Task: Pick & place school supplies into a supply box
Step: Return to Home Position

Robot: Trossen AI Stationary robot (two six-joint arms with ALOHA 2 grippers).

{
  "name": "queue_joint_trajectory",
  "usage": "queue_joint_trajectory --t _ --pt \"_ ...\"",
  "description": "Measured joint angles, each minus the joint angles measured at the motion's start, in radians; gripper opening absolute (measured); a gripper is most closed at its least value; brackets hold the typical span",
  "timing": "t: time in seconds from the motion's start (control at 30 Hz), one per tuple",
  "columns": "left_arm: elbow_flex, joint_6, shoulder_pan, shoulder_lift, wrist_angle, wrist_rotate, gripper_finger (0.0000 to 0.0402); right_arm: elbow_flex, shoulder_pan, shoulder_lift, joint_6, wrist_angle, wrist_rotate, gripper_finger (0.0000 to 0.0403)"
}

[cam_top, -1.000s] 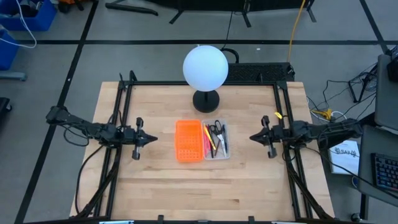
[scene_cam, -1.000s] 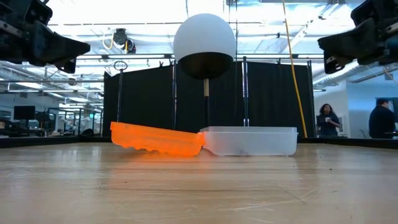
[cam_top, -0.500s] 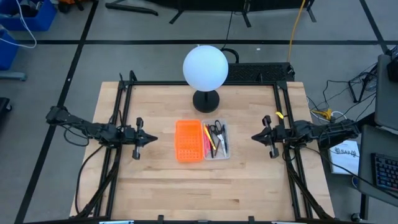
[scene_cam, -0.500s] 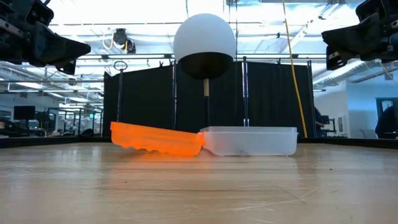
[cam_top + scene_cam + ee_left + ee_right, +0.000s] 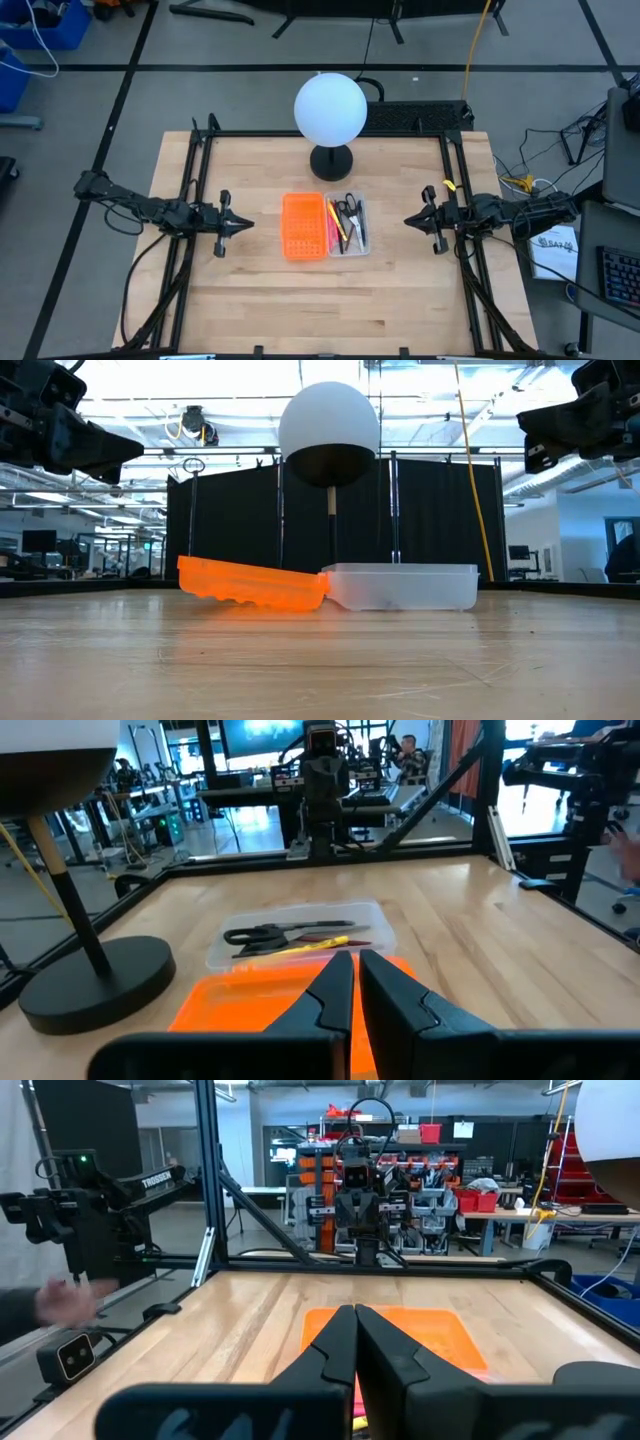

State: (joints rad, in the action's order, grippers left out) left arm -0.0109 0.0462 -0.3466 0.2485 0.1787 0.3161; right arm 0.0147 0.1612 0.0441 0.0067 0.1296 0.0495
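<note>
Left gripper (image 5: 243, 226) and right gripper (image 5: 410, 221) sit, seen from above, at nine and three o'clock of the supply box (image 5: 347, 251), each well apart from it. Over the last second the right one has drawn back slightly toward three, so I judge the arms are retreating home with the packing done. Pens (image 5: 338, 228) and scissors (image 5: 348, 208) lie inside the box. The orange perforated piece (image 5: 304, 227) touches its nine o'clock side, and the lamp (image 5: 330, 107) stands at twelve.

Level with the table, both grippers hang high above the wood; the left has shifted only slightly.

Left wrist: fingers (image 5: 335, 985) nearly together and holding nothing, with the scissors and a yellow pen (image 5: 310, 948) in the box ahead.

Right wrist: fingers (image 5: 338, 1342) pressed together, empty.
</note>
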Motion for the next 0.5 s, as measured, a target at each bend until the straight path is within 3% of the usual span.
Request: queue_joint_trajectory --t 0.5 --pt "0.000 0.001 0.000 0.000 0.001 0.000 0.0032 0.000 0.000 0.000 0.000 0.000 0.001 0.0000"
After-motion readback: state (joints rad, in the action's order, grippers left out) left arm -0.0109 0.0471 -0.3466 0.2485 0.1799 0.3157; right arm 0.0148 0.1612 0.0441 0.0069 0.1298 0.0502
